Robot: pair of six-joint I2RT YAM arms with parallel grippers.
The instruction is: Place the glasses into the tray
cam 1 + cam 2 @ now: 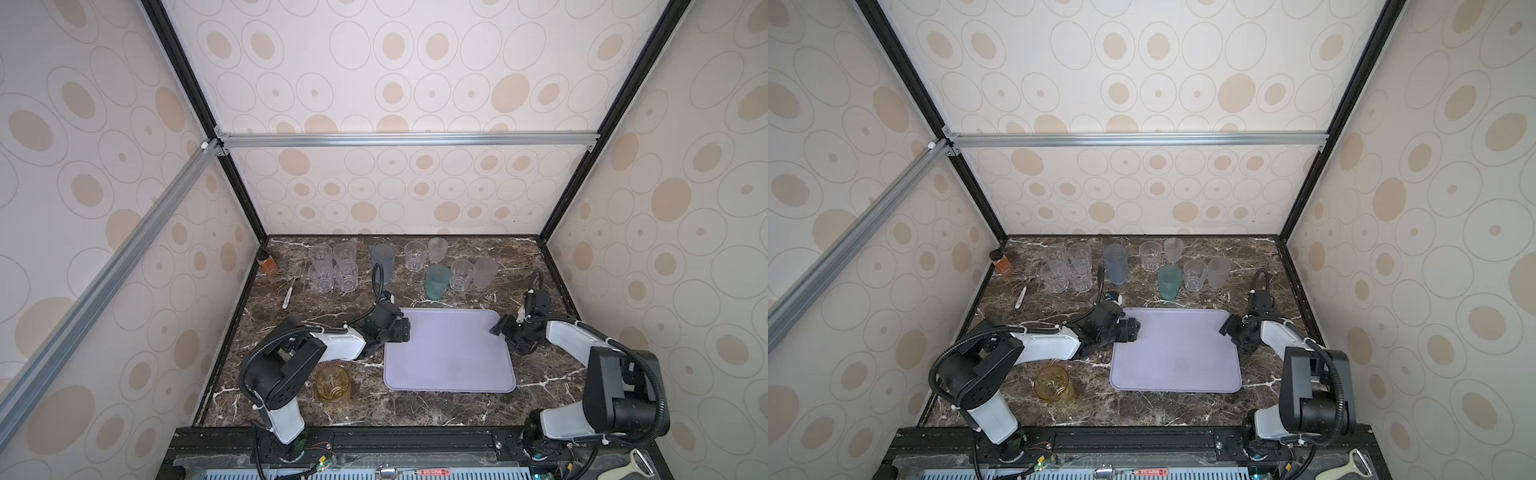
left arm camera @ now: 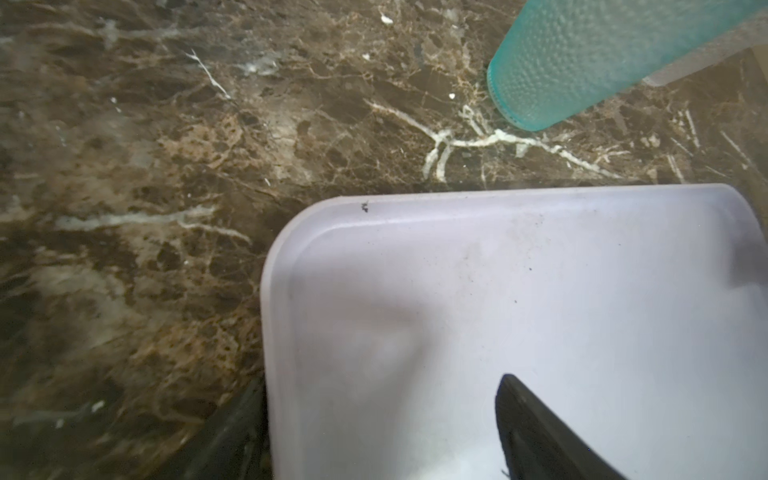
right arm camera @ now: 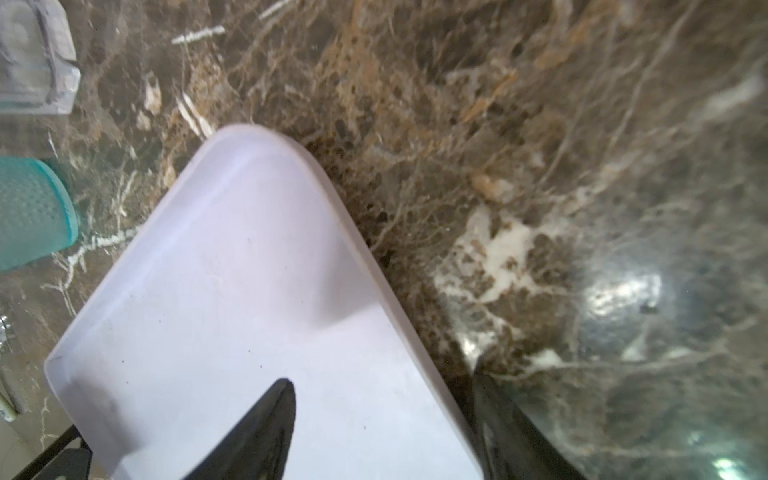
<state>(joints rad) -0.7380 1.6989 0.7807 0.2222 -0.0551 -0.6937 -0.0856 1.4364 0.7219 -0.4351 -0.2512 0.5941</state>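
Seeing tray [image 1: 449, 374] flat mid-bench [image 1: 415, 409], left end effector [image 2: 380, 380] released and spread astride its left rim, right end effector [image 3: 382, 374] released and spread astride its right rim, each with one finger over tray and one over bench. Counting most glasses [image 1: 347, 276] upright on bench behind tray, teal glass [image 1: 437, 282] nearest its far edge, amber glass [image 1: 332, 384] beside left arm's base.

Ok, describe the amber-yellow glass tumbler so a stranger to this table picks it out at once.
Find the flat pale lavender plastic tray in the middle of the dark marble table. Off its near left corner sits the amber-yellow faceted tumbler, with a pinkish clear glass right behind it. It is the only yellow glass; most of the other glasses stand beyond the tray's far edge.
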